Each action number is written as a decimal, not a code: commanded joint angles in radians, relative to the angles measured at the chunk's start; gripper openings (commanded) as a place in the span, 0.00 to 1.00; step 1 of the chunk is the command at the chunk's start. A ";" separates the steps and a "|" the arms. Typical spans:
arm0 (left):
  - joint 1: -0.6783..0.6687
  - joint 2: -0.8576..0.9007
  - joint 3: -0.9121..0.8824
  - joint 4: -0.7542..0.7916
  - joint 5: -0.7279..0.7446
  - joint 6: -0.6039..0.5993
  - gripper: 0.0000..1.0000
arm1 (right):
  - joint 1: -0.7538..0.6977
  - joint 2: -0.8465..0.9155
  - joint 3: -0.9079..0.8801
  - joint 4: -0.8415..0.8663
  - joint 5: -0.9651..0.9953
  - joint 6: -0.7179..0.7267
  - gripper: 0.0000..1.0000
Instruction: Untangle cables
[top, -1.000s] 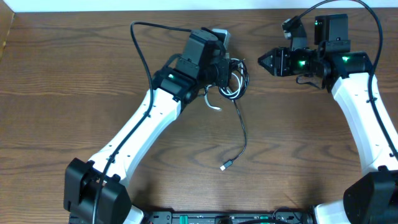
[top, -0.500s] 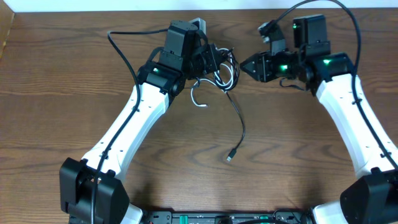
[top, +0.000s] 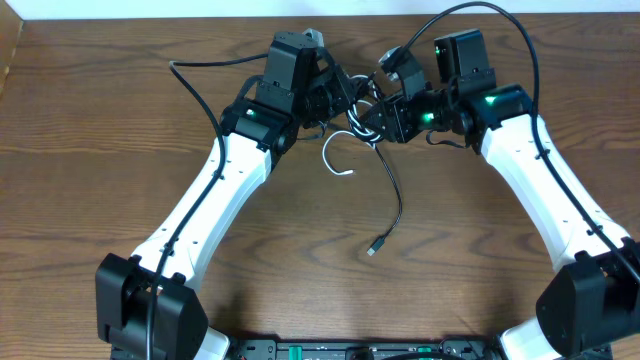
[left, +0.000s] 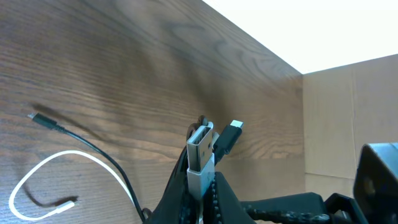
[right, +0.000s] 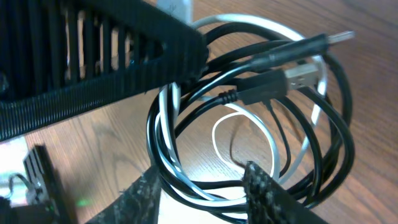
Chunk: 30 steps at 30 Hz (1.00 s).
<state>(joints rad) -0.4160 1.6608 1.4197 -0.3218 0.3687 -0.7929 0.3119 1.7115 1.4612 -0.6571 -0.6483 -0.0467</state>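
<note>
You see the left pincer (left: 200, 180) pressed together on a pale plug (left: 200, 149) of the coiled cables (top: 362, 122). The right pincer (right: 205, 186) stands spread, with the 3 cords' loops just ahead of its tips. 1 black tail (top: 399, 205) trails away from both pincers.

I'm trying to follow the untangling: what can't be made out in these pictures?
Overhead: how the black cables and white cable cross; the left hand and right hand cover the knot.
Left wrist: the coil, hidden behind the left hand.
Right wrist: the right hand's fingertips, blurred near the bottom edge; whether they touch a cable is unclear.
</note>
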 joint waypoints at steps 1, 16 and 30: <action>0.000 -0.002 0.011 0.011 0.016 -0.025 0.08 | 0.028 0.015 0.002 0.003 -0.036 -0.076 0.41; 0.000 -0.002 0.011 0.010 0.016 -0.024 0.08 | 0.048 0.072 0.003 0.037 -0.036 -0.097 0.16; 0.001 -0.002 0.011 -0.136 -0.262 0.151 0.41 | -0.062 0.065 0.003 0.040 -0.362 -0.081 0.01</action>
<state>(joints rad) -0.4191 1.6608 1.4197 -0.4152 0.2440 -0.7330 0.3088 1.7851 1.4609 -0.6228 -0.8497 -0.1383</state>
